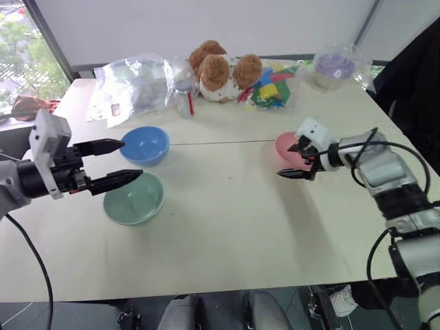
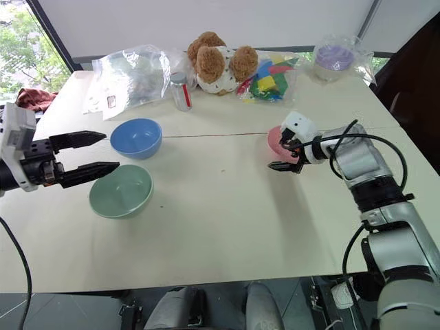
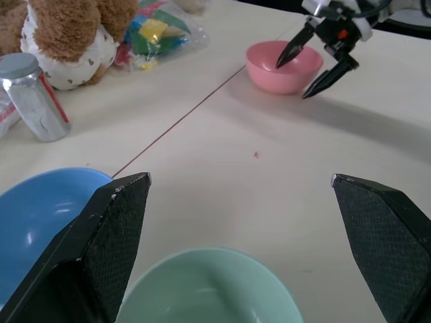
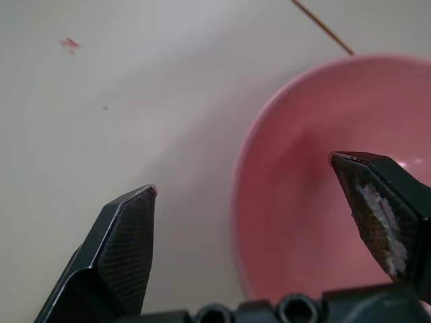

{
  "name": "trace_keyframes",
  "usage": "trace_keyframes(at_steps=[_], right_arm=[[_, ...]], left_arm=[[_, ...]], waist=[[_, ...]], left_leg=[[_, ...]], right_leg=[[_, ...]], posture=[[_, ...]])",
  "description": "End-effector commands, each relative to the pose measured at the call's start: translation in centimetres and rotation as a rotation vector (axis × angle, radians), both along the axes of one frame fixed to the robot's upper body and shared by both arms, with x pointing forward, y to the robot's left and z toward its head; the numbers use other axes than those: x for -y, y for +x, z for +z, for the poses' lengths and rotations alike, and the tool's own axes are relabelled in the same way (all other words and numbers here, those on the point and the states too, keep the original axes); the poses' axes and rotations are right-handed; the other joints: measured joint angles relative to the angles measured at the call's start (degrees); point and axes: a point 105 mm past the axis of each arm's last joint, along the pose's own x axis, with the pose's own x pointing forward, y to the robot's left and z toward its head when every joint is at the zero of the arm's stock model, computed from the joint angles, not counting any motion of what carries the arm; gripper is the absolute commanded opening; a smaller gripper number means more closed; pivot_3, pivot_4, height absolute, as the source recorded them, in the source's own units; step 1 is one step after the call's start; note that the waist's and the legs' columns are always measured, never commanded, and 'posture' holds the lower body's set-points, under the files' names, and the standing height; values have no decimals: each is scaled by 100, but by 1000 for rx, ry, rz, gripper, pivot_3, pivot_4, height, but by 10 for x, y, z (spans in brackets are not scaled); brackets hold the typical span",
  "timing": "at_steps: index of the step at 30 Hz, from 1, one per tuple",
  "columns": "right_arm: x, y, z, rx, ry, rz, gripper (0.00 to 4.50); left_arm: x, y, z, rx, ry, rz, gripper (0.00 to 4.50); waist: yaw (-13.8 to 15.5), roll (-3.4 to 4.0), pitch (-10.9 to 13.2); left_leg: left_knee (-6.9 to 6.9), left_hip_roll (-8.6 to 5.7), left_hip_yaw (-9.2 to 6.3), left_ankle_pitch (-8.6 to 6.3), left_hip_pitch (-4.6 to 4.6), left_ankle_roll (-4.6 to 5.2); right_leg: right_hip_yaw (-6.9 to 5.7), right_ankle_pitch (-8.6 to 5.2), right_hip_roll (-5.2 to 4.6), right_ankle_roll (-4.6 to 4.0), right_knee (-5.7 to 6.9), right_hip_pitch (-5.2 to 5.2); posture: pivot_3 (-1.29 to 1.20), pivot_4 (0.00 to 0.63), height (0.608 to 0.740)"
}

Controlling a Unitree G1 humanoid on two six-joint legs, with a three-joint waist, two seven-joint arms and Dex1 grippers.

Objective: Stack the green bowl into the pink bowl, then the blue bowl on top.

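The pale green bowl sits on the table at the left, with the blue bowl just behind it. My left gripper hovers open and empty over the gap between these two bowls, its fingers pointing toward the table's middle. In the left wrist view the green bowl and blue bowl lie below that gripper. At the right stands the pink bowl. My right gripper is open and straddles the pink bowl's near rim, one finger over the inside, one outside.
Along the table's back edge lie a clear plastic bag, a silver can, a brown teddy bear, a bag of coloured blocks and a purple bowl wrapped in plastic. Open tabletop lies between the bowls.
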Motion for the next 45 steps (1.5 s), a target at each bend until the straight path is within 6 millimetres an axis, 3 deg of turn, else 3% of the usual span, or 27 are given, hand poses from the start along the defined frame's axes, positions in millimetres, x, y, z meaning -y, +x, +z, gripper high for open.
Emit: trace_keyframes(at_steps=[1,8,12,17,23,32,35,41,42,45], right_arm=[[3,9,7,32,-33,10,3703],[-4,14,13,34,-28,54,30],[-18,8,29,86,-48,171,30],[-71,-39,52,79,14,524,30],[-119,-84,36,80,-29,787,30],[-135,-102,1,64,-150,916,30],[-138,-99,-4,65,-163,916,1114],[-139,-95,10,88,-117,886,4177],[-139,-95,21,93,-72,869,4433],[-133,-93,64,120,98,790,4433]], left_arm=[[5,-6,15,69,-7,-24,4500],[6,-11,34,114,-106,-46,4500],[6,-13,38,121,-123,-54,4500],[4,-12,39,120,-124,-60,4500],[4,-9,44,131,-130,-69,4500],[5,-9,43,130,-115,-66,4500],[5,-9,38,117,-94,-59,4500],[2,-11,21,78,-26,-39,4500],[1,-11,18,73,-7,-35,4500],[-3,-11,4,50,93,-25,4500]], waist=[[-5,0,0],[-47,-1,0],[-126,1,1],[-144,5,3],[-105,1,1],[-92,1,1],[-109,1,1],[-124,1,1],[-121,1,1],[-115,2,1]], left_leg=[[0,0,1,0,0,0],[2,0,1,2,1,-2],[5,0,-1,3,7,-4],[-5,3,-4,3,5,-5],[-4,4,-7,3,5,-5],[6,1,-8,3,5,-5],[6,1,-8,3,5,-6],[6,2,-8,4,6,-6],[6,2,-9,4,5,-6],[6,2,-8,4,5,-6]], right_leg=[[0,0,0,0,-1,0],[0,0,3,0,2,1],[0,0,3,1,9,6],[-1,1,8,1,8,-1],[-4,1,8,2,7,3],[-4,1,5,1,9,4],[-4,1,6,1,9,4],[-4,0,8,1,10,4],[-4,0,8,1,10,4],[-4,0,5,1,9,5]], posture=[[0,150,740],[0,150,740],[0,150,740],[0,150,740],[0,150,740],[0,150,740],[0,150,740],[0,150,740],[0,150,740],[0,150,740]])
